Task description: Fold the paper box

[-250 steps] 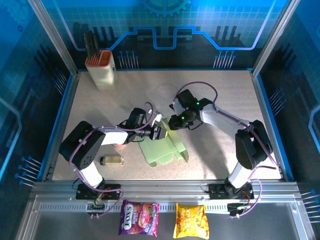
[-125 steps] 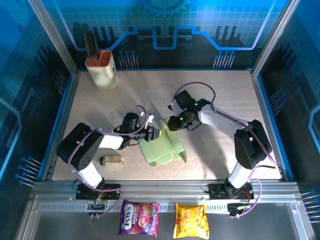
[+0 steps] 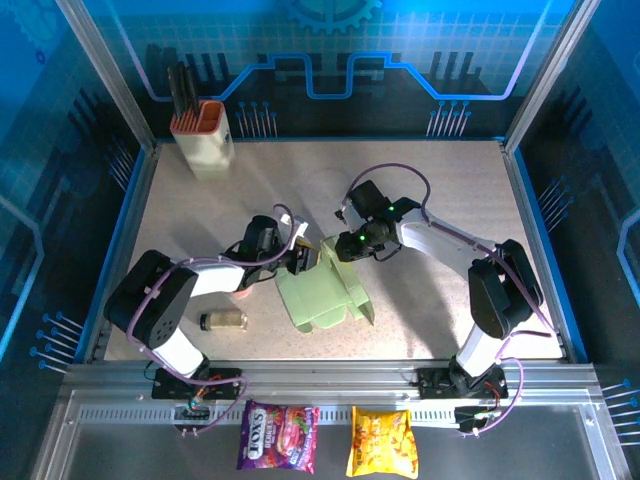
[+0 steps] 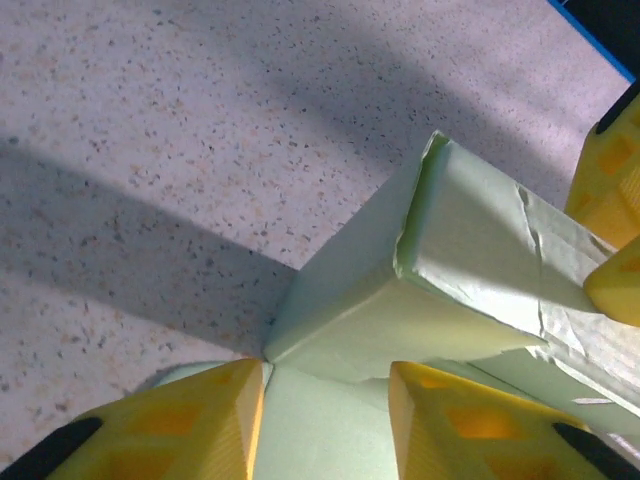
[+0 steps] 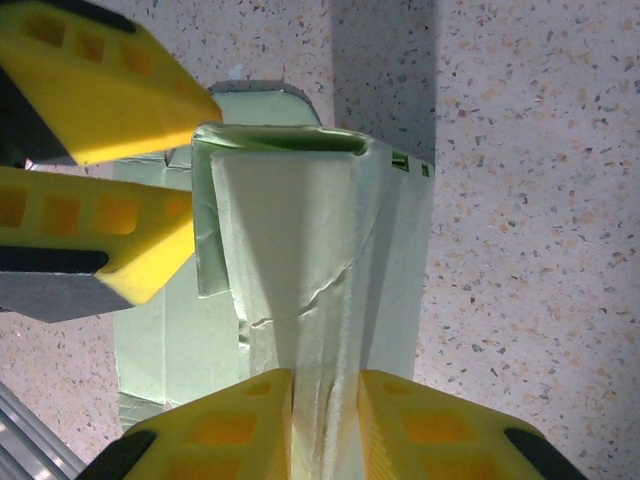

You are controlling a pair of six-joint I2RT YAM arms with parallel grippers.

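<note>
- Right wrist view: a wall of the paper box (image 5: 300, 260) is held upright, pinched by the right fingers (image 5: 230, 425).
- Beside it the left fingers (image 4: 190, 425) are parted, grasping nothing, likely for creasing.

paper box (image 3: 322, 295) thin matt card, creased & wrinkled, desk (image 3: 440, 190) matt speckled stone-look, fingers (image 5: 225, 415) smooth plastic, snack bags (image 3: 278, 437) glossy foil, front rail (image 3: 330, 385) bare metal

White links, black joints on left arm (image 3: 200, 278) and right arm (image 3: 450, 245). Purple cables (image 3: 395, 168) looped along both. Green LEDs (image 3: 362, 238) at right wrist. Yellow left fingers (image 4: 180, 425) and right fingers (image 5: 220, 425), square recesses, black backing.
</note>
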